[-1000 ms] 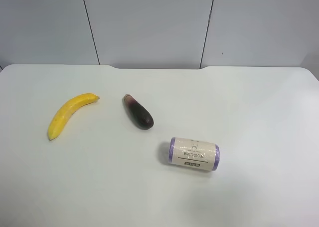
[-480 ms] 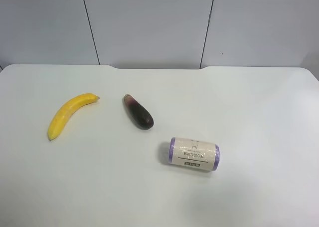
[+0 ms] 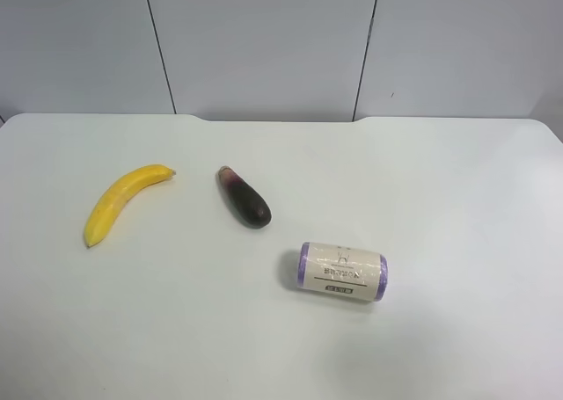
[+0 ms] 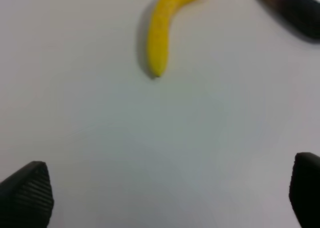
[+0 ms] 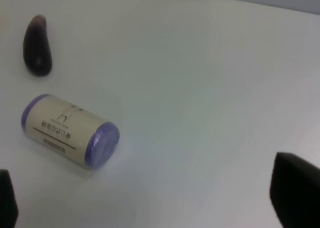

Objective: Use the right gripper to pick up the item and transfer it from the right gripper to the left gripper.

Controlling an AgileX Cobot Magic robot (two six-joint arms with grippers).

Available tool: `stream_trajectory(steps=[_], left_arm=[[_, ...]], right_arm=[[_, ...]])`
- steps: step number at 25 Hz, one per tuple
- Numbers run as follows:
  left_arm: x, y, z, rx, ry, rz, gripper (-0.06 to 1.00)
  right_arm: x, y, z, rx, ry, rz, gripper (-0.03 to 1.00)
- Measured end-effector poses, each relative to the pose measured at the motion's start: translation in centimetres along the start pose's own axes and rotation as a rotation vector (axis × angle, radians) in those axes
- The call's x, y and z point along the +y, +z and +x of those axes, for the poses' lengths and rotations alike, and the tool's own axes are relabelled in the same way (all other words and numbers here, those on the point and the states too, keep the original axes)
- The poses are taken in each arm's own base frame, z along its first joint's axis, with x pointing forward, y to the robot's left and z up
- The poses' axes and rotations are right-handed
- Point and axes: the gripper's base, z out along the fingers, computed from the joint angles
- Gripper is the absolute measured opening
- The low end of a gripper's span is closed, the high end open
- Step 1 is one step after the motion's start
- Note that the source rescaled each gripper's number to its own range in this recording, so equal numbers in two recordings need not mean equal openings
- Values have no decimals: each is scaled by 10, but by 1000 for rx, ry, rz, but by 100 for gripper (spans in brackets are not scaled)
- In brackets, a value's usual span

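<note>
Both grippers hover with fingers spread, empty. Only the left gripper (image 4: 160, 198) sees the banana (image 3: 123, 200), lying lengthwise ahead; the right gripper (image 5: 155, 198) faces the roll (image 5: 70, 130), the banana out of its view.

Left gripper (image 4: 165, 198), right gripper (image 5: 150, 198): jaws apparently spread, empty.

Black fingertips (image 4: 27, 193), ribbed on the left gripper, smooth on the right (image 5: 295, 188)

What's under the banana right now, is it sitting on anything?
Only the bare white table. The banana lies flat on it, apart from the eggplant. The contact patch beneath is hidden.
</note>
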Motion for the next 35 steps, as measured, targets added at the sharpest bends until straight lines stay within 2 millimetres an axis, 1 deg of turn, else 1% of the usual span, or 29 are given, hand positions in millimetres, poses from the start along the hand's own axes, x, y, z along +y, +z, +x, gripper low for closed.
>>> stream_trajectory(steps=[3, 6, 15, 20, 23, 28, 35], left_arm=[[0, 6, -2, -51, 5, 7, 80], [0, 9, -2, -59, 4, 8, 76], [0, 9, -2, -65, 3, 7, 76], [-1, 10, -2, -67, -30, -55, 76], [-1, 10, -2, -68, -50, -90, 76], [-1, 10, -2, -69, -53, -95, 76], [-1, 10, -2, -69, -54, -96, 76]], right_arm=[[0, 0, 0, 0, 0, 0, 100], [0, 0, 0, 0, 0, 0, 100], [0, 0, 0, 0, 0, 0, 100], [0, 0, 0, 0, 4, 8, 100], [0, 0, 0, 3, 31, 61, 100], [1, 1, -1, 11, 101, 195, 100], [1, 1, -1, 12, 113, 218, 100]])
